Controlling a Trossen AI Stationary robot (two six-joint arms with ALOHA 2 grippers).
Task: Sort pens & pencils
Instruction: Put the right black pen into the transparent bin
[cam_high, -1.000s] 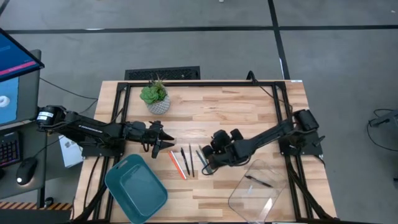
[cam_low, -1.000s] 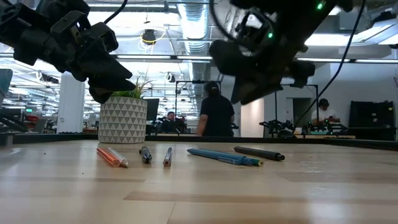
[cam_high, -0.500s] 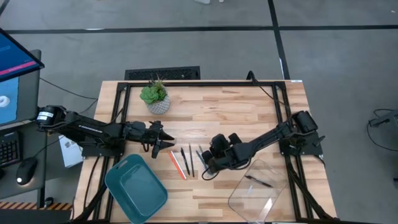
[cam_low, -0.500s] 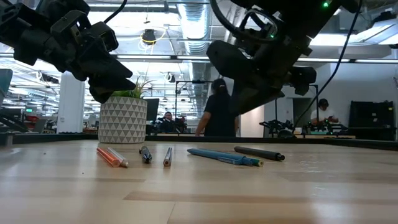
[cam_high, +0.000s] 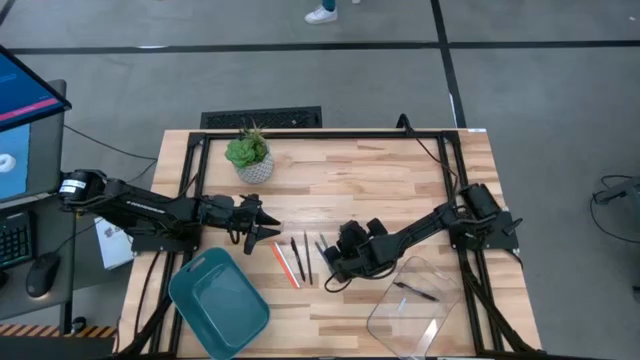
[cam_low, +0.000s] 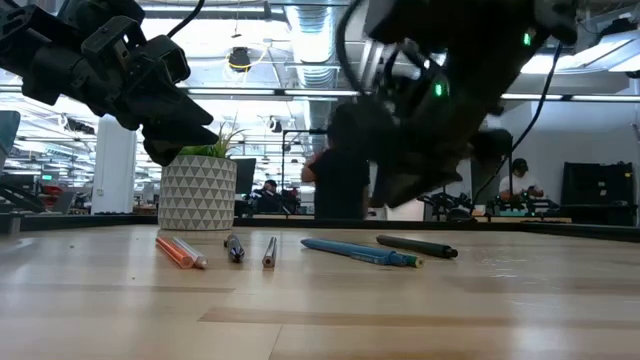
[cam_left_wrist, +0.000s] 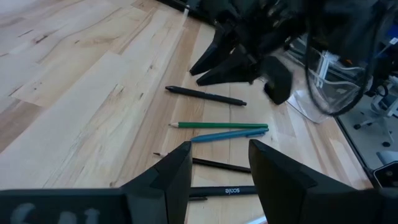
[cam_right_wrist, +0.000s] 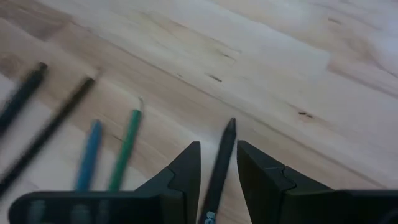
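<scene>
Right gripper (cam_right_wrist: 217, 163): fingers parted, empty, straddling slim black plastic pen (cam_right_wrist: 222, 155). Recommended: descend squarely, close mid-barrel, avoid neighbouring green pencil (cam_right_wrist: 126, 147). Left gripper (cam_high: 262, 233): parted, empty, waiting.

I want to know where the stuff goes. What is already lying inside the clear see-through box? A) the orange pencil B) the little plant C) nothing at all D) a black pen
D: the high view shows one black pen lying inside the clear box, while the orange pencil lies out on the table.
</scene>
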